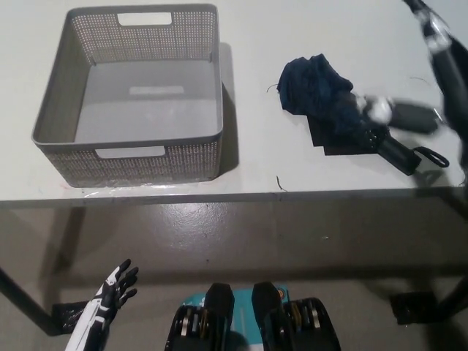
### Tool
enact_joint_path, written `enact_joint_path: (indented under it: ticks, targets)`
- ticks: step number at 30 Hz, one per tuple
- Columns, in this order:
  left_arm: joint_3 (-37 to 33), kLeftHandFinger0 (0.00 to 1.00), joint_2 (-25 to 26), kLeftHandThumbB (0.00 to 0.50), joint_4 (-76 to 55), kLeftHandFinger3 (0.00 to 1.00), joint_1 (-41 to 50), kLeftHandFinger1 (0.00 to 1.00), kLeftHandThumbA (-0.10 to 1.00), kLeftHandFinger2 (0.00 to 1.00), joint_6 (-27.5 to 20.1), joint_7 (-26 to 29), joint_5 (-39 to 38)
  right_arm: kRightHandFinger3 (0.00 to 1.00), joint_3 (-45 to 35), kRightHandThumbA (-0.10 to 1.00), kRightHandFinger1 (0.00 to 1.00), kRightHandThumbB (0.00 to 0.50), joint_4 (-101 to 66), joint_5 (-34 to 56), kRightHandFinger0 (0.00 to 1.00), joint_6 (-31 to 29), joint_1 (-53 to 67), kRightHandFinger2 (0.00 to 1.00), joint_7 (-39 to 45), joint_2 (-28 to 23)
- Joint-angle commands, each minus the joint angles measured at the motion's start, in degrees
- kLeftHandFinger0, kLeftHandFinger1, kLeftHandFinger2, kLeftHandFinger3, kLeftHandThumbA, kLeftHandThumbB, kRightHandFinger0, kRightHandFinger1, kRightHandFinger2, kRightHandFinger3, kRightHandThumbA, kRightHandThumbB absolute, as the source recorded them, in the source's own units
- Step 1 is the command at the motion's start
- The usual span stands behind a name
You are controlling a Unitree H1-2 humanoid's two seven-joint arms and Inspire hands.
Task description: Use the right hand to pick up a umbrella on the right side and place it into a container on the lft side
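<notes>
A folded dark navy umbrella [333, 110] lies on the right side of the white table [256, 29]. Its black handle [398, 155] and wrist strap point toward the front right. My black right hand [447, 88] hovers over the table at the far right, blurred by motion. Its fingers are spread and one fingertip [379, 110] reaches over the umbrella's middle. It holds nothing. A grey mesh basket [146, 164] stands empty on the table's left side. My white left hand [110, 292] rests low at the lower left, below the table, fingers apart.
The table's front edge [219, 196] runs across the middle of the picture, with grey floor [219, 234] below it. A bare strip of table separates the basket from the umbrella.
</notes>
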Motion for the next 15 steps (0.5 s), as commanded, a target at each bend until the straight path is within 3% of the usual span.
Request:
enact_joint_path:
  ticks: [1, 15]
  targets:
    - [-0.2, 1.0, 0.2, 0.029, -2.3, 1.0, 0.9, 1.0, 1.0, 1.0, -2.9, -0.9, -0.4, 1.0, 6.7, 1.0, 1.0, 0.441, 19.3, -15.3, 1.0, 11.2, -17.5, 1.0, -0.3, -2.8]
    - [-0.5, 1.0, 0.0, 0.038, -2.5, 1.0, 1.1, 1.0, 1.0, 1.0, -3.2, -0.9, -0.2, 1.0, 15.0, 1.0, 1.0, 0.473, 59.8, -12.9, 1.0, 10.8, -31.7, 1.0, -4.9, 0.4]
